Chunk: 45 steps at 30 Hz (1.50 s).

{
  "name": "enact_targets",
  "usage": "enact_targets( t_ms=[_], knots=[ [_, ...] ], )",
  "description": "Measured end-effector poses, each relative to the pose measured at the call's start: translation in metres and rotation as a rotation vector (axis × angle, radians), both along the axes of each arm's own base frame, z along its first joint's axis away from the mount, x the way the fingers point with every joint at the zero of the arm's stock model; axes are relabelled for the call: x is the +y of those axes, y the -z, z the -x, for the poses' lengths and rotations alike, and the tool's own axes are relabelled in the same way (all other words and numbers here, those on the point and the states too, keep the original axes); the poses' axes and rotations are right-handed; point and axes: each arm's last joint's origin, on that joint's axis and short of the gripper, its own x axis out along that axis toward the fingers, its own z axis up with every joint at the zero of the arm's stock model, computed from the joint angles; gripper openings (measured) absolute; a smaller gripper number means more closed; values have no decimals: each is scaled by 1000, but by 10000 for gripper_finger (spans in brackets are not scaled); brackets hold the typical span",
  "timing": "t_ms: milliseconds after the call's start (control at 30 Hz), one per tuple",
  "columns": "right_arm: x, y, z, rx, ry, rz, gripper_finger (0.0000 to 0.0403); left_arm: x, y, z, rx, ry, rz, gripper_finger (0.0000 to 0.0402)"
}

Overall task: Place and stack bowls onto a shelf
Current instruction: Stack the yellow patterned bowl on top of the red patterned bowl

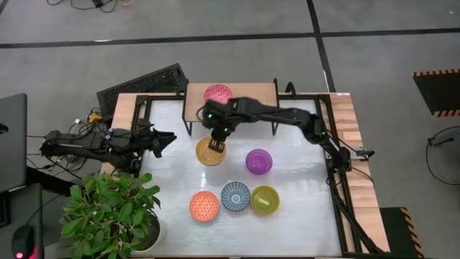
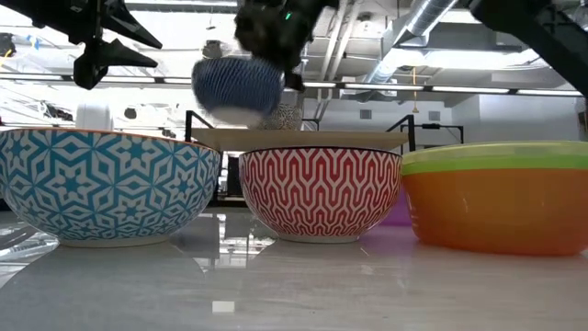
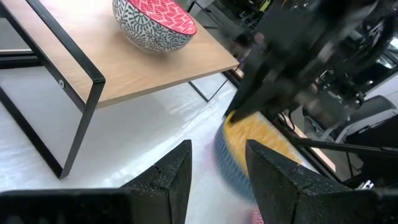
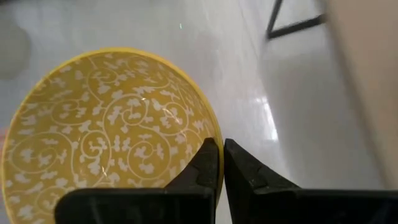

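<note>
Nearest the table's front edge stand three round bowls in a row: an orange patterned bowl (image 1: pixel 204 206), a blue-grey patterned bowl (image 1: pixel 235 196) and an olive-yellow bowl (image 1: pixel 264 200), with a plain purple bowl (image 1: pixel 259 161) just behind them. Farther back, the right claw (image 1: pixel 215 147) is clenched on the rim of a yellow bowl with white scrollwork (image 4: pixel 106 130), lifted clear of the white table (image 1: pixel 302 216) just in front of the shelf, while the left claw (image 1: pixel 169 138) hovers released at the table's left side. On the low light-wood, black-legged shelf (image 1: pixel 255 93) rests a pink patterned bowl (image 1: pixel 218 93).
</note>
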Motion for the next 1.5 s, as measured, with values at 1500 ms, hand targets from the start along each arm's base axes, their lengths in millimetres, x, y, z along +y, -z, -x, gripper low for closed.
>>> enact_targets(
  t_ms=[1500],
  knots=[
    [-176, -40, 72, -212, 430, -5, 32, 1, 3, 1, 14, -61, 18, 135]
  ],
)
